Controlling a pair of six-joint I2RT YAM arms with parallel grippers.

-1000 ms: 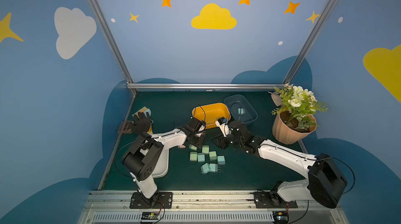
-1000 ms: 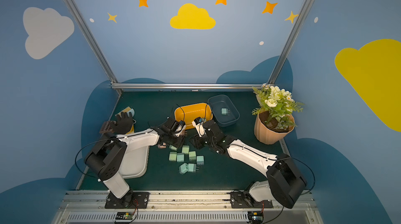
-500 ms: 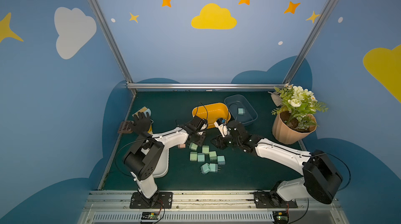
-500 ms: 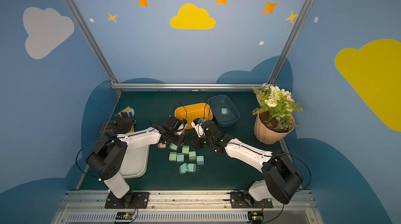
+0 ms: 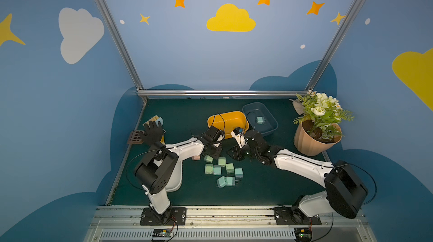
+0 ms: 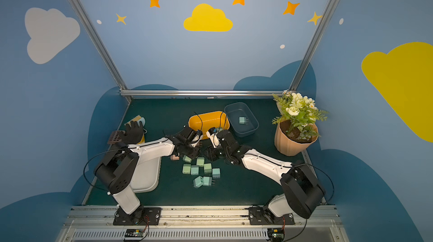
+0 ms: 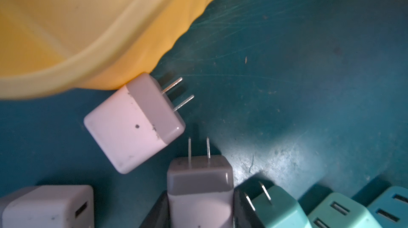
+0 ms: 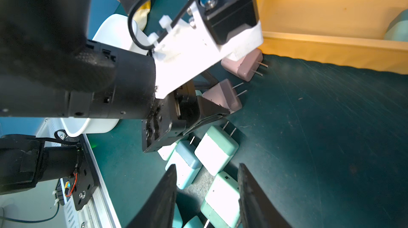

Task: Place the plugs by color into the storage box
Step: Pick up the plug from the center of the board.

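Observation:
Beside the near wall of the yellow storage box, my left gripper is closing on a pink plug with its prongs pointing away. In the right wrist view that plug sits between the black fingers. A second pink plug lies against the yellow wall and a third by the left arm. Several green and teal plugs are scattered in the middle of the mat. My right gripper hangs open just above them, a green plug showing below its gap. The blue box holds one teal plug.
A white tray lies under the left arm. A black glove, a brush and a brown grid piece sit at the far left. A potted plant stands at the right. The two grippers are close together.
The left gripper's jaws are closing on the pink plug. The right arm has shifted slightly toward the left; its jaws keep the same gap.

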